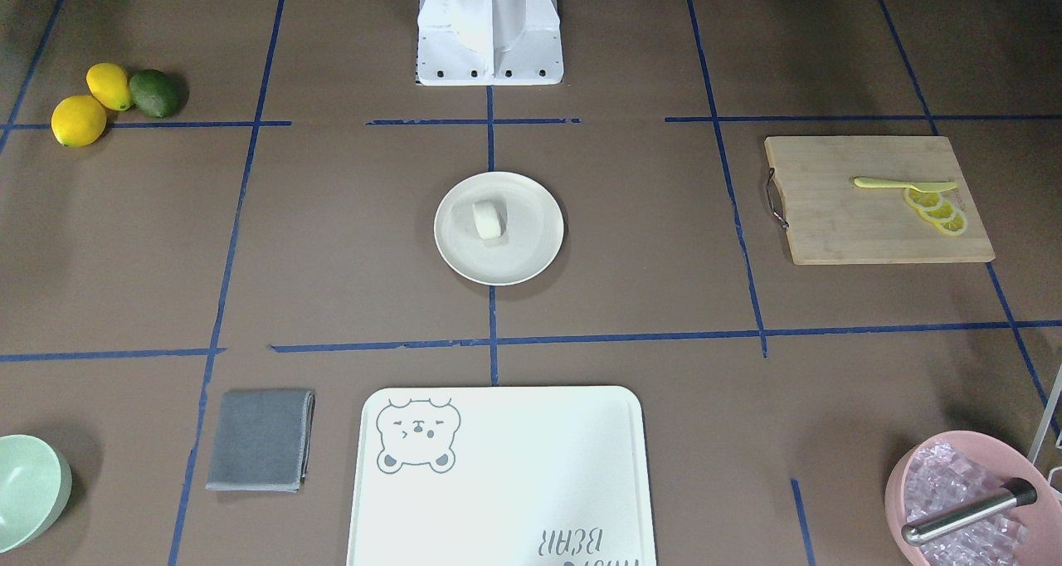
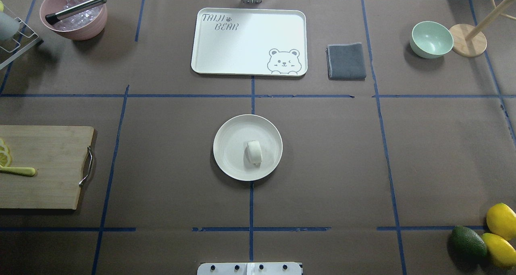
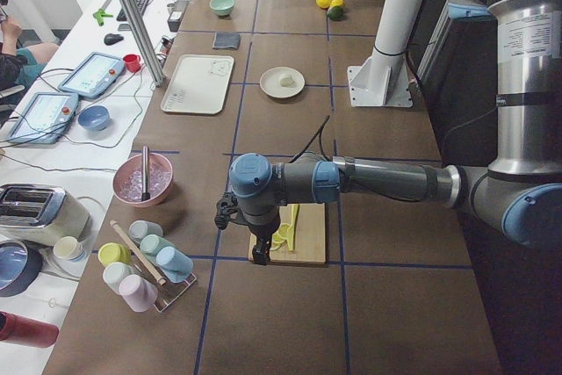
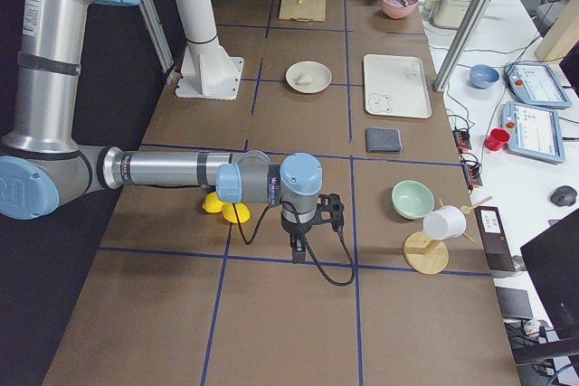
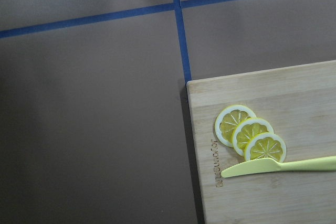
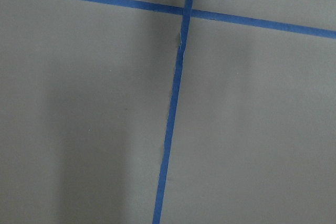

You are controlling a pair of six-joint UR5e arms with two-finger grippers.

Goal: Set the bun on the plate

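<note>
The small white bun [image 1: 488, 219] lies on its side on the round cream plate [image 1: 531, 255] at the table's middle, slightly toward the robot from the plate's centre; the overhead view shows the same bun [image 2: 254, 152] and plate [image 2: 229, 136]. Neither gripper is near them. My left gripper [image 3: 257, 256] hangs over the cutting board's end at the table's left end, and my right gripper [image 4: 298, 250] hangs over bare table at the right end. Both show only in the side views, so I cannot tell whether they are open or shut.
A white bear-print tray [image 2: 225, 45], grey cloth [image 2: 346, 61] and mint bowl [image 2: 430, 39] stand along the far side. A pink ice bowl [image 2: 74, 19] is far left. The cutting board [image 2: 44, 166] holds lemon slices [image 5: 250, 138]. Lemons [image 2: 501, 226] and an avocado [image 2: 468, 241] lie near right.
</note>
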